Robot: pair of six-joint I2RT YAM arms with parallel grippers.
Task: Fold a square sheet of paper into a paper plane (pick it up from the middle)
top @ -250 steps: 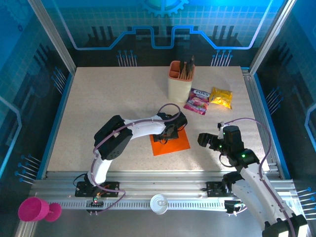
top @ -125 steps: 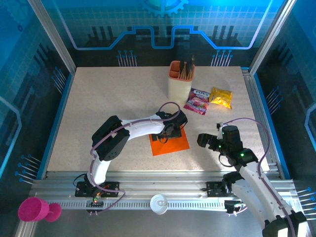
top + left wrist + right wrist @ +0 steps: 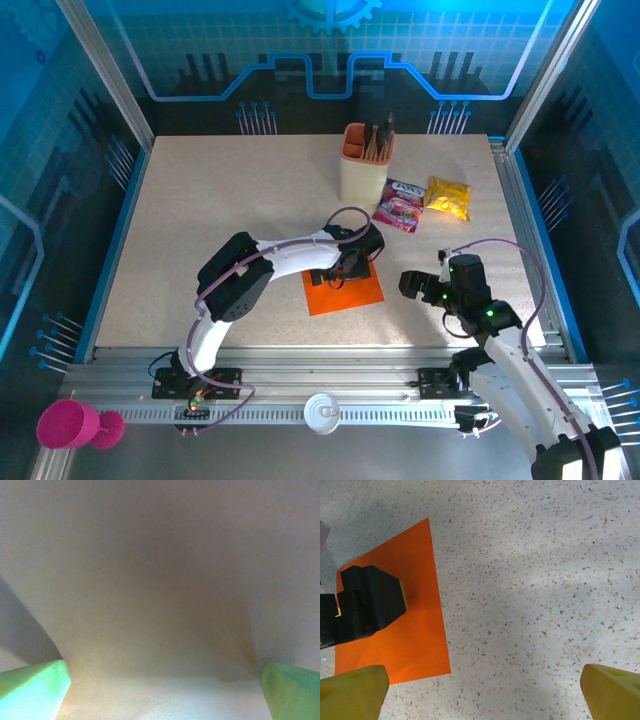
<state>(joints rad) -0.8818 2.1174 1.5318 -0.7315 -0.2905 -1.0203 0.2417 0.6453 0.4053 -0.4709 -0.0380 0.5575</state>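
Note:
The square sheet of paper [image 3: 345,290] lies flat and bright orange on the speckled table, a little right of centre. My left gripper [image 3: 341,271] is low over the sheet's far edge. In the left wrist view its green fingertips [image 3: 33,687] stand wide apart, so the left gripper [image 3: 162,695] is open, with a blurred pale surface close below. My right gripper [image 3: 412,285] is open, right of the sheet. In the right wrist view the right gripper [image 3: 482,695] is over bare table, with the sheet [image 3: 415,630] and the left gripper's black body [image 3: 370,602] on it at left.
A beige-and-orange pen cup [image 3: 365,165] stands at the back, with a pink snack packet [image 3: 399,205] and a yellow one [image 3: 447,196] to its right. A pink cup [image 3: 70,425] and a white disc [image 3: 325,412] sit off the table's near rail.
The left gripper's jaws have opened wider over the sheet's far edge, and the left arm has shifted slightly right. The sheet and the right arm have not moved.

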